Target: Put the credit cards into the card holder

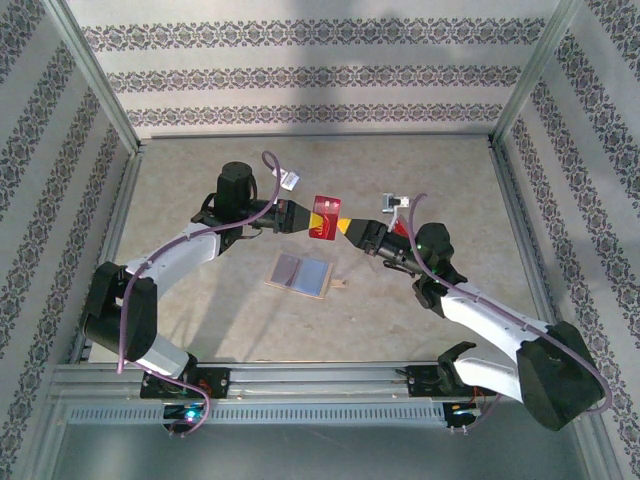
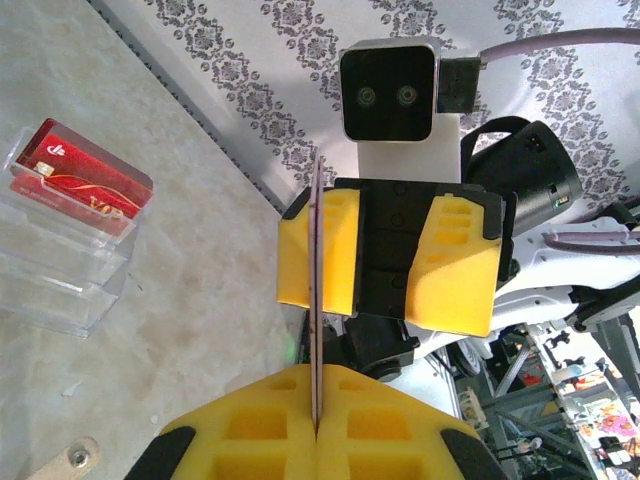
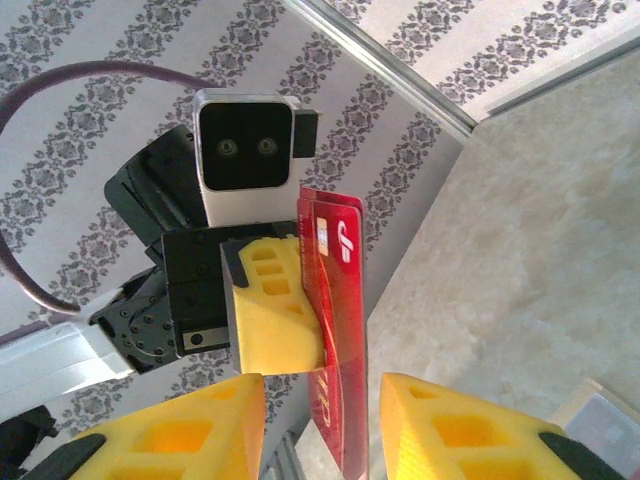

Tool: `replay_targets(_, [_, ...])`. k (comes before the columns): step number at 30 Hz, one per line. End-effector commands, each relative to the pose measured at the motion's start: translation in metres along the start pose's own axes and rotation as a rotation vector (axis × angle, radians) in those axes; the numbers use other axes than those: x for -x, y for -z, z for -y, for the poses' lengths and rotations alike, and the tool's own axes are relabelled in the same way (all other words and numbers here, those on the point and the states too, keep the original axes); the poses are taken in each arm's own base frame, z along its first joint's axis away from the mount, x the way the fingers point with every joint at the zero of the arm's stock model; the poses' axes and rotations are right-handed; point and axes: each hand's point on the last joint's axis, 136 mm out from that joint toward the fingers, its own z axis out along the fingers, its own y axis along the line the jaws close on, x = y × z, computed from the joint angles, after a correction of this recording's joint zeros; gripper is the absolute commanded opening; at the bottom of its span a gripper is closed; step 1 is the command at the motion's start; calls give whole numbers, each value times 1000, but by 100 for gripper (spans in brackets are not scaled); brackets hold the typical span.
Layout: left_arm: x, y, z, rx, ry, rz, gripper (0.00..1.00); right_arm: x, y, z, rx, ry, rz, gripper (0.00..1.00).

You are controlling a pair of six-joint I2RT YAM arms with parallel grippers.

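over the table (image 1: 200, 310), left pincer (image 1: 304, 215) clamps the credit card (image 1: 326, 215); right pincer (image 1: 346, 227) gapes around it.

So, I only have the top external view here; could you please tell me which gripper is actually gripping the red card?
Observer: The left gripper is shut on the credit card; the left wrist view shows it pinched edge-on.
Operator: And the right one?
Observer: In the right wrist view, the right gripper has its jaws apart around the card.
Operator: Are more cards waiting?
Observer: A second red card stands in a clear plastic stand on the table.
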Motion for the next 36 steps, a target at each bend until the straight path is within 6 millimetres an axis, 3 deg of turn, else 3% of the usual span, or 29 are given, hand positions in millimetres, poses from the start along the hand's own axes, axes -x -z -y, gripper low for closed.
replay_targets(1, [4, -1, 17, -62, -60, 0, 0, 6, -6, -18, 63, 36, -24, 36])
replay_targets(10, [0, -5, 18, -75, -61, -9, 0, 6, -12, -18, 76, 32, -43, 35])
replay_targets(23, [-5, -9, 17, -73, -61, -26, 0, 4, -17, -16, 78, 21, -46, 3])
replay_targets(29, [-7, -4, 10, -28, -79, -33, 39, 3, -8, -1, 33, 2, -14, 0])
replay_targets(36, [-13, 20, -13, 192, -121, -89, 48, -10, 4, 18, -37, -47, -3, 0])
